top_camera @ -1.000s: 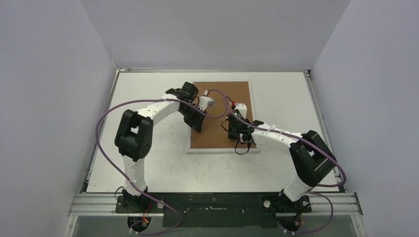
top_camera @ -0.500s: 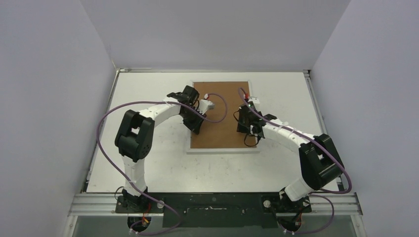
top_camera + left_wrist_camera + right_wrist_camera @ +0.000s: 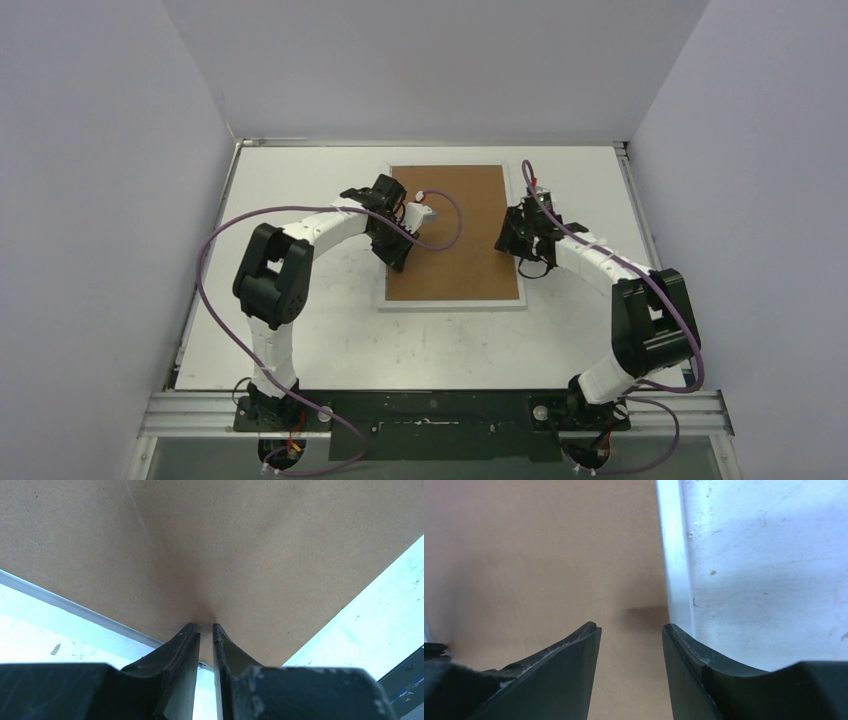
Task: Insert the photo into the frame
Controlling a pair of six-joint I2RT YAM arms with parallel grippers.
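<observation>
The thin-edged white rectangular picture frame [image 3: 450, 304] lies flat at the middle of the table, toward its far side; a plain brown cardboard backing board [image 3: 455, 230] fills it, so only a narrow white rim shows around the brown; the photo is hidden in every view, and where it lies cannot be told. The surface is a white table top [image 3: 420, 345], scuffed and speckled with small marks; pale grey walls [image 3: 420, 60] close it in on the left, far and right sides; a metal rail [image 3: 200, 410] runs along the near edge, where the arm bases are bolted. Counted: one frame, one backing board, two arms, and two purple cables [image 3: 200, 272], one looping along each arm. The left arm rises from its base, bends at a black elbow and reaches its white forearm rightward to the board's left edge; the left gripper [image 3: 205, 626] points down there, its tips on the brown card just inside the frame's rim and seemingly touching it; its fingers are drawn nearly together, with only a thin slit between them and nothing seen gripped. The right arm leans out over the table's right side, folds at its elbow and stretches back to the left; the right gripper [image 3: 630, 625] hangs over the board's right edge with its fingers plainly apart, holding nothing, one finger above the brown card and the other by the frame's white rim.
</observation>
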